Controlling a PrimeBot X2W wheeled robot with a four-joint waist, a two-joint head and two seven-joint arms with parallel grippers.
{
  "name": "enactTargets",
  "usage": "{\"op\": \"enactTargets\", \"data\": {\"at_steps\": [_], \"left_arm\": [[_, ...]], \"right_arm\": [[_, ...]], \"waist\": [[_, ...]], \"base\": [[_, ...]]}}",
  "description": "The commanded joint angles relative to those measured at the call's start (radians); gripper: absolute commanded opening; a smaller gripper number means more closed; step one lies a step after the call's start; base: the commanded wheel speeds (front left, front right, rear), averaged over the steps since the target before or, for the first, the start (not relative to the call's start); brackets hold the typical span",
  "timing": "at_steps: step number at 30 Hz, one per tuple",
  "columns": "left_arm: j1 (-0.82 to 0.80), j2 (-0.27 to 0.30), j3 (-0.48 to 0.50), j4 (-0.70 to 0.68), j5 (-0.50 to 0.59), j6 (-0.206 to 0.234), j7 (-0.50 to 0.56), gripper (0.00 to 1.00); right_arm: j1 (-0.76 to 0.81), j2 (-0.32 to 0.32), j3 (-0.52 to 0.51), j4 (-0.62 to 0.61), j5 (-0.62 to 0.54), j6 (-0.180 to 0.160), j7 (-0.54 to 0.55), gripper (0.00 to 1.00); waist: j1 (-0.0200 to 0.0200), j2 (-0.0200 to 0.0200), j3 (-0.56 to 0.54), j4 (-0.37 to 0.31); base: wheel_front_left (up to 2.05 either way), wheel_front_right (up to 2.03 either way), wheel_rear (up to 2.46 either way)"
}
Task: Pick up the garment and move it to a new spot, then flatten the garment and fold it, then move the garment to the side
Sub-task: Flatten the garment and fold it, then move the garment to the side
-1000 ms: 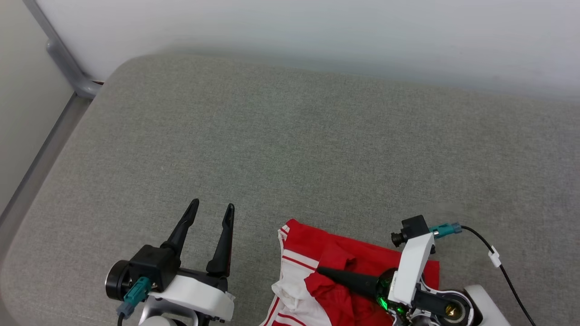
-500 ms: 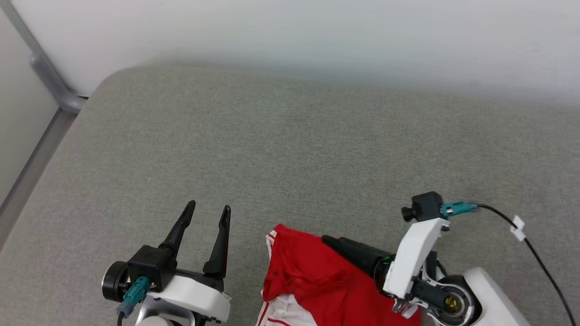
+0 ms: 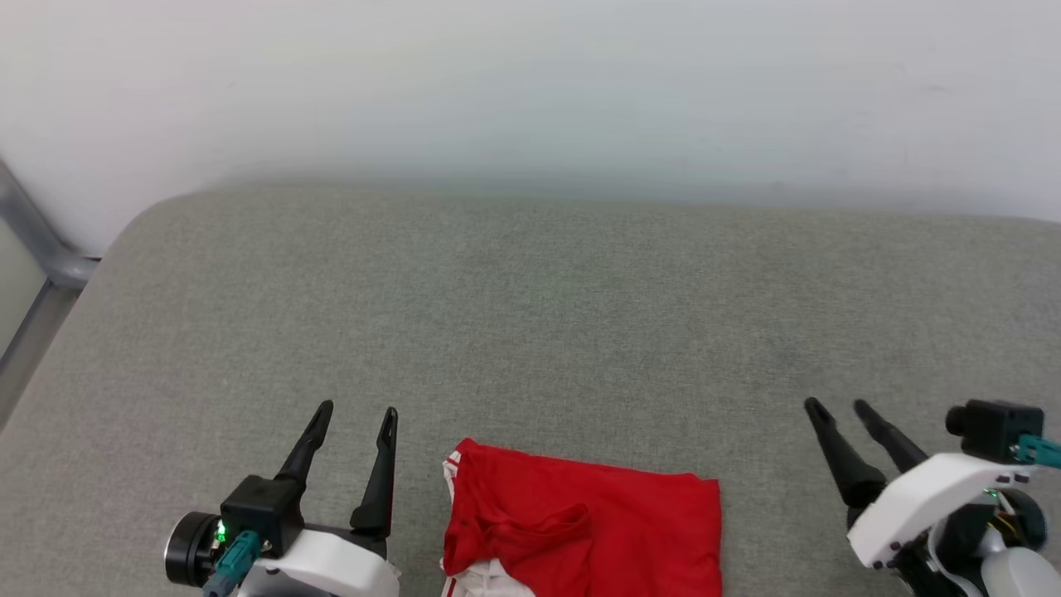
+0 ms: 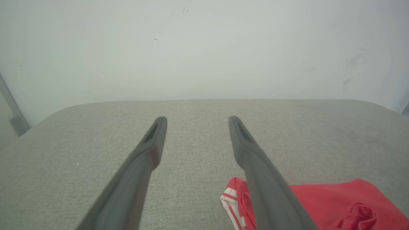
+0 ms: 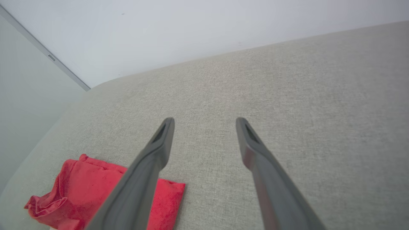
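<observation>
The garment, a red jersey with white, red-striped trim at its left edge, lies folded on the grey cushion at the bottom centre of the head view. A small red fold bunches up on its near left part. It also shows in the left wrist view and the right wrist view. My left gripper hovers open just left of the garment, apart from it. Well to the right of the garment, my right gripper is open and empty. Nothing sits between either pair of fingers.
The grey upholstered cushion stretches wide beyond the garment, with rounded corners. A pale wall rises behind it. A grey metal rail runs along the far left edge.
The right gripper opened, let go of the garment and drew away to the right. The garment now lies flat and folded. The head camera tilted, shifting the whole picture.
</observation>
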Motion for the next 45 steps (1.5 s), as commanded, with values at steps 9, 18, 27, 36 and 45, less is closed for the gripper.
{"op": "enactTargets", "data": {"at_steps": [9,18,27,36,45], "left_arm": [[0.034,0.016,0.008,0.0,-0.008,0.023,0.007,1.0],[0.061,0.035,0.01,0.006,-0.002,0.04,0.01,1.0],[0.07,0.038,0.014,0.011,-0.01,0.054,0.007,1.0],[0.05,0.035,0.007,0.017,-0.013,0.059,0.004,1.0],[0.027,0.023,0.008,0.001,-0.01,0.064,-0.001,1.0]], "right_arm": [[0.12,0.078,-0.179,-0.14,-0.3,0.0,-0.139,1.0],[0.24,0.148,-0.193,-0.266,-0.436,0.0,-0.149,1.0],[0.299,0.171,-0.177,-0.343,-0.487,0.0,-0.11,1.0],[0.299,0.179,-0.192,-0.362,-0.49,0.0,-0.066,1.0],[0.28,0.122,-0.213,-0.249,-0.323,0.0,0.204,1.0]], "waist": [[0.0,-0.0001,-0.036,-0.031],[0.0,-0.0001,-0.065,-0.048],[0.0,-0.0001,-0.061,-0.057],[0.0,-0.0001,-0.054,-0.053],[0.0,-0.0001,-0.021,-0.03]], "base": [[0.0,0.0,0.0],[0.0,0.0,0.0],[0.0,0.0,0.0],[0.0,0.0,0.0],[0.0,0.0,0.0]]}}
